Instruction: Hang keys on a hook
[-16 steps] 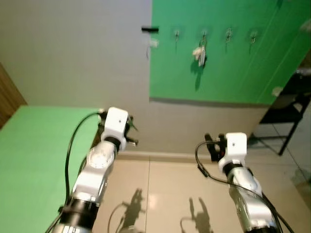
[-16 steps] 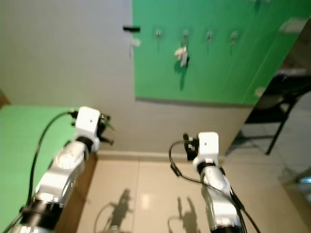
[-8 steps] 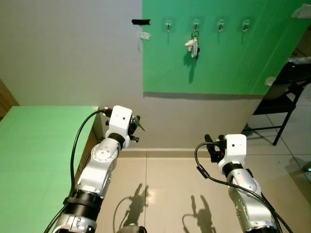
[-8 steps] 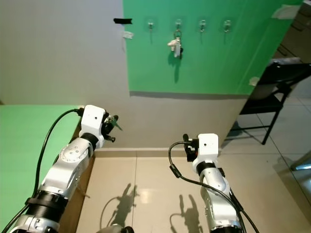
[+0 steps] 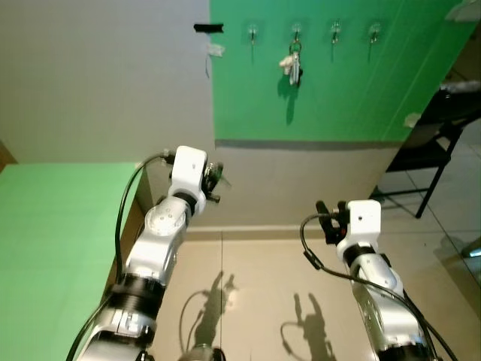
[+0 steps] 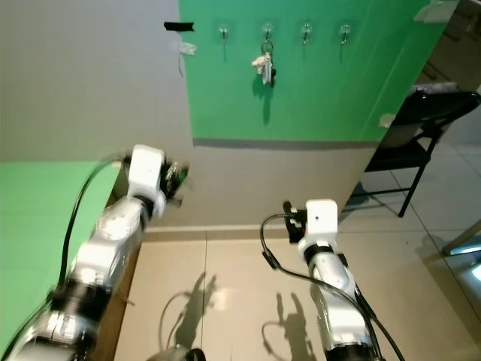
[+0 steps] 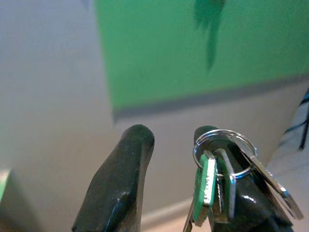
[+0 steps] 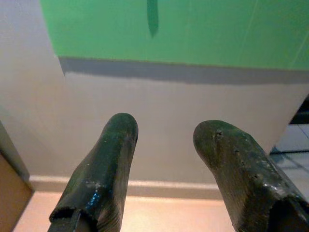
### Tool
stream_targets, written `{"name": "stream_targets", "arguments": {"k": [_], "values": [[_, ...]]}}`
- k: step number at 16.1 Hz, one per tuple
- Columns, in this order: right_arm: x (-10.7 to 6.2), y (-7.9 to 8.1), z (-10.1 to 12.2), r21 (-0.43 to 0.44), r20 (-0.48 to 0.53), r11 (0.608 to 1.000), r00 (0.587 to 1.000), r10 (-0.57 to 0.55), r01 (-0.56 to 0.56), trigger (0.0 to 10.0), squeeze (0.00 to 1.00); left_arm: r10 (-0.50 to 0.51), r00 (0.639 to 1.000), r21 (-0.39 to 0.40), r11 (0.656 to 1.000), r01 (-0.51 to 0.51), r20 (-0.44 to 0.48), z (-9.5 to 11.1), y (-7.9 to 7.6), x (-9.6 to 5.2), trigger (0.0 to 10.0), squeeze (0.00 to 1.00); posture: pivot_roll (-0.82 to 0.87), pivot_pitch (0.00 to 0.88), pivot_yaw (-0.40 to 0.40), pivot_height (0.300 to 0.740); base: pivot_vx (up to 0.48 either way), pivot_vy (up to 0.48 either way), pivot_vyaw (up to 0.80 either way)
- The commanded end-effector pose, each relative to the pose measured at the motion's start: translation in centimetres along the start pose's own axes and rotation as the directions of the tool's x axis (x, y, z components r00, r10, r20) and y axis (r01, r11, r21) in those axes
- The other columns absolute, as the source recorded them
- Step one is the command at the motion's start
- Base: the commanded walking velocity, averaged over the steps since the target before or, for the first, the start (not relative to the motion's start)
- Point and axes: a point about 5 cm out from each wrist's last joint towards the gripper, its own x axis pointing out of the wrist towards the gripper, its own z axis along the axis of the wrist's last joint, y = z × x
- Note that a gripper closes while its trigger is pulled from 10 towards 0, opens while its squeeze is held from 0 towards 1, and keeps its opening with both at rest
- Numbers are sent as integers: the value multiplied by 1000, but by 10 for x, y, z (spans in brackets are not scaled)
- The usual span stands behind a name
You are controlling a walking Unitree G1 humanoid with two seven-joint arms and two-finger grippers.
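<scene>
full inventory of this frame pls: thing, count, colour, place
hooks: four, clear/silver, in a row high on the green panel
hanging keys: one bunch, silver and white, on the second hook from the left
green panel: one, on the grey wall
black tape: one strip, on the wall left of the hooks
green table: one, at the robot's left
black chair: one, at the right by the wall
key ring: one, silver ring, green-headed keys, slung on one finger of the left gripper
left gripper: raised toward the wall, fingers apart
right gripper: held low, fingers apart, holding nothing
</scene>
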Motion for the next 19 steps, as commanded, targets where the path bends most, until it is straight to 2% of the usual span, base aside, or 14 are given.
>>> {"name": "stream_targets", "arguments": {"k": [1, 4, 5, 7, 8, 9, 10, 11, 12, 13, 14, 15, 17, 19], "values": [[1, -4, 4, -7, 16, 1000, 1000, -18, 18, 10000, 0, -17, 1000, 0, 1000, 17, 22, 9, 2, 4, 10000, 0, -107, 0, 29, 740, 0, 0, 0], [2, -4, 7, 1, 29, 1000, 999, -30, 30, 10000, 0, -4, 1000, -29, 1000, 4, 21, 13, 8, 7, 10000, 0, -112, 0, 38, 740, 0, 0, 0], [2, -4, 7, 3, 30, 999, 999, -36, 36, 10000, 0, -6, 1000, -118, 993, 9, 23, 12, 10, 8, 10000, 1000, -115, 0, 44, 740, 0, 0, 0], [2, -3, 8, 5, 29, 1000, 999, -29, 29, 10000, 0, -33, 999, -143, 989, 36, 20, 12, 8, 8, 10000, 1000, -113, 0, 43, 740, 0, 0, 0], [4, -2, 10, 5, 27, 1000, 1000, -7, 6, 10000, 0, -84, 996, -161, 983, 86, 17, 13, 6, 8, 10000, 1000, -112, 0, 41, 740, 0, 0, 0], [7, 0, 15, 8, 14, 999, 999, 47, -47, 10000, 0, -158, 987, -168, 973, 157, 6, 14, 6, 8, 10000, 1000, -109, 0, 40, 740, 0, 0, 0], [9, 3, 17, 29, -21, 992, 992, 122, -121, 10000, 0, -227, 974, -219, 951, 219, -11, 15, 7, 8, 10000, 1000, -108, 0, 40, 740, 0, 0, 0], [9, 6, 19, 35, -43, 980, 979, 199, -197, 10000, 0, -266, 964, -208, 944, 256, -18, 16, 9, 8, 10000, 1000, -108, 0, 40, 740, 0, 0, 0], [8, 8, 25, 50, -91, 944, 940, 328, -325, 10000, 0, -306, 951, -174, 939, 295, -35, 20, 16, 7, 10000, 0, -109, 0, 45, 740, 0, 0, 0], [5, 6, 37, 88, -102, 903, 898, 429, -421, 10000, 0, -362, 932, -122, 927, 355, -39, 25, 21, 5, 10000, 0, -112, 0, 45, 740, 0, 0, 0], [2, -4, 61, 65, -84, 862, 858, 506, -502, 10000, 0, -447, 894, -57, 894, 445, -38, 34, 25, 0, 10000, 0, -111, 0, 41, 740, 0, 0, 0], [2, -13, 80, 62, -58, 844, 843, 535, -532, 10000, 0, -509, 859, 6, 860, 510, -43, 43, 25, -3, 10000, 0, -111, 0, 39, 740, 0, 0, 0], [2, -22, 109, 42, -21, 817, 817, 576, -575, 10000, 0, -592, 805, 79, 801, 594, -49, 57, 23, -7, 10000, 0, -112, 0, 33, 740, 0, 0, 0], [-1, -18, 127, 46, -27, 758, 758, 652, -651, 10000, 0, -675, 734, 182, 715, 675, -72, 70, 15, -9, 10000, 0, -116, 0, 27, 740, 0, 0, 0]]}}
